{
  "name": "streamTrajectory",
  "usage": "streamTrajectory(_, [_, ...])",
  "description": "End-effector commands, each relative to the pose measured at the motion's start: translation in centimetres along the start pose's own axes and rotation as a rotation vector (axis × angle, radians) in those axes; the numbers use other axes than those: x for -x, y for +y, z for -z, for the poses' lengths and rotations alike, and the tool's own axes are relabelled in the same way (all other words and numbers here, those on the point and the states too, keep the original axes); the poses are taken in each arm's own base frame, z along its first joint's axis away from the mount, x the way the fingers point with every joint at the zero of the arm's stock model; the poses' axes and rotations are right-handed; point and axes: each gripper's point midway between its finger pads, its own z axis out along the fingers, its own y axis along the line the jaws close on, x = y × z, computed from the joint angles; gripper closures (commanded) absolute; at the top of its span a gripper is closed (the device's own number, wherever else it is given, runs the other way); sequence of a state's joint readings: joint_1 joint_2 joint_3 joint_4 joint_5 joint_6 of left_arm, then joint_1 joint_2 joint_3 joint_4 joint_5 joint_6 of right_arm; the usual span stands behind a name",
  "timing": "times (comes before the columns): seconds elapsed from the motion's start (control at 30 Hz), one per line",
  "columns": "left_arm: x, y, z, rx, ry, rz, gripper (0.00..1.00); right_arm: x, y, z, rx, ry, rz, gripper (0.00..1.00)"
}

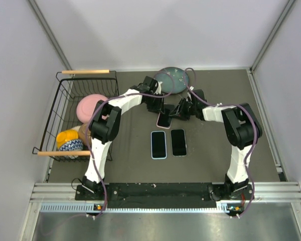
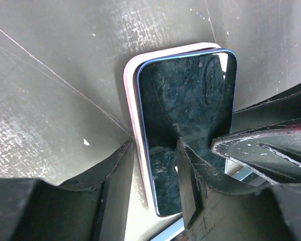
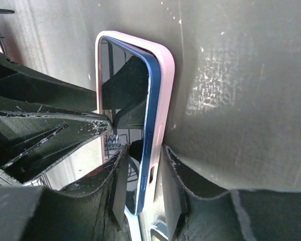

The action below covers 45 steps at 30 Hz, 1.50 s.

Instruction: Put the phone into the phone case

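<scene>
Top external view, big to small: dark bench point(image 1: 210, 165), wire basket point(image 1: 65, 88) along the left edge, grey plate point(image 1: 171, 80) at the far edge. Mid-bench, a light-rimmed spare phone point(image 1: 159, 144) just beside a dark spare phone point(image 1: 178, 142).

Just past those, toward the far edge, the phone point(image 1: 165, 119) lying in the pink case point(image 3: 163, 75), long axis roughly near-to-far, boxed in by both arms. Not seated yet, going by the right wrist view: blue edge riding above the pink wall along the right-hand long side.

As for left fingers point(image 2: 113, 173): apart, one tip against the case's outer wall, the other resting on the screen. Then right fingers point(image 3: 175, 175): straddling that raised edge and wall, can't tell if actually pinching. Right arm nearer the proud side, so probably a press-down there next.
</scene>
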<state>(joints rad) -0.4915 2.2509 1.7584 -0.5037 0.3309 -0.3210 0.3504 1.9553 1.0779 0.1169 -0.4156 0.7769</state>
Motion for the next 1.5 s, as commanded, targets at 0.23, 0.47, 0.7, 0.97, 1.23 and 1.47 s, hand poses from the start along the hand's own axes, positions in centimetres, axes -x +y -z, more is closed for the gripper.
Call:
streamTrajectory(0.23, [-0.6, -0.2, -0.7, -0.032, 0.045, 0.068, 0.83, -0.5, 0.5, -1.6, 0.049, 0.021, 0.000, 0.67])
streamTrajectory(0.47, [-0.9, -0.1, 0.0, -0.065, 0.057, 0.117, 0.93, 0.1, -0.5, -0.9, -0.005, -0.051, -0.039, 0.50])
streamTrajectory(0.7, [-1.8, 0.5, 0.5, -0.026, 0.052, 0.164, 0.97, -0.3, -3.3, -1.3, -0.132, -0.003, 0.023, 0.42])
streamTrajectory(0.97, [-2.7, -0.3, -0.2, -0.089, 0.064, 0.222, 0.96, -1.3, -1.1, -2.0, 0.032, 0.045, -0.017, 0.40])
streamTrajectory(1.23, [-3.2, -1.2, 0.0, -0.148, 0.067, 0.225, 0.96, 0.3, 4.0, -1.1, 0.458, 0.038, -0.132, 0.40])
streamTrajectory(1.47, [-2.5, -2.0, 0.9, -0.183, 0.032, 0.199, 0.94, 0.6, 3.9, 0.2, 0.554, 0.025, -0.166, 0.45])
